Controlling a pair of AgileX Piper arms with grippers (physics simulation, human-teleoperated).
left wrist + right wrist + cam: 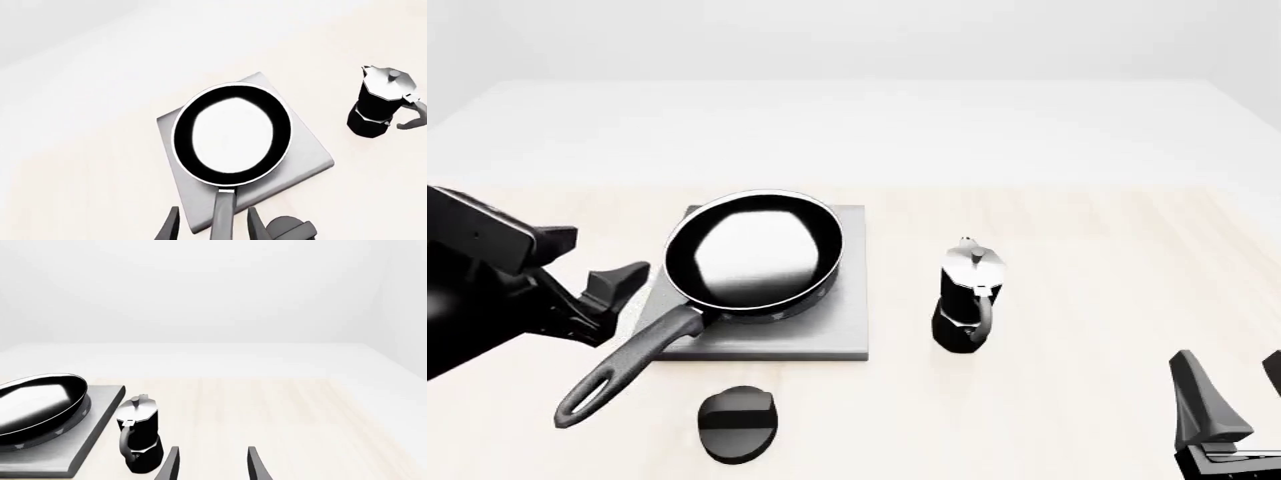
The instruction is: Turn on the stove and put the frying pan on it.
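The frying pan sits on the stove, bowl resting on the grey plate, slightly toward the plate's left-rear part in the front view. Its long handle runs off the plate's front-left edge and hangs out over the tabletop, loop end pointing toward the arms' side. The black knob lies on the tabletop just in front of the plate, near the loop end but apart from it (ridge orientation is readable, but on/off can't be told).

Left pincer: jaws apart, one finger on each side of the pan handle w/ visible gaps in the left wrist view, so open and not clamping. In the front view the left arm sits just left of the handle, near the plate's left edge.

Right pincer: jaws also spread, nothing between them, low at the front-right of the tabletop, well apart from the stove. Its fingers show at the front view's bottom right corner.

A black-and-silver moka pot stands upright on the tabletop just right of the plate, not touching it, btw the stove and the right pincer.
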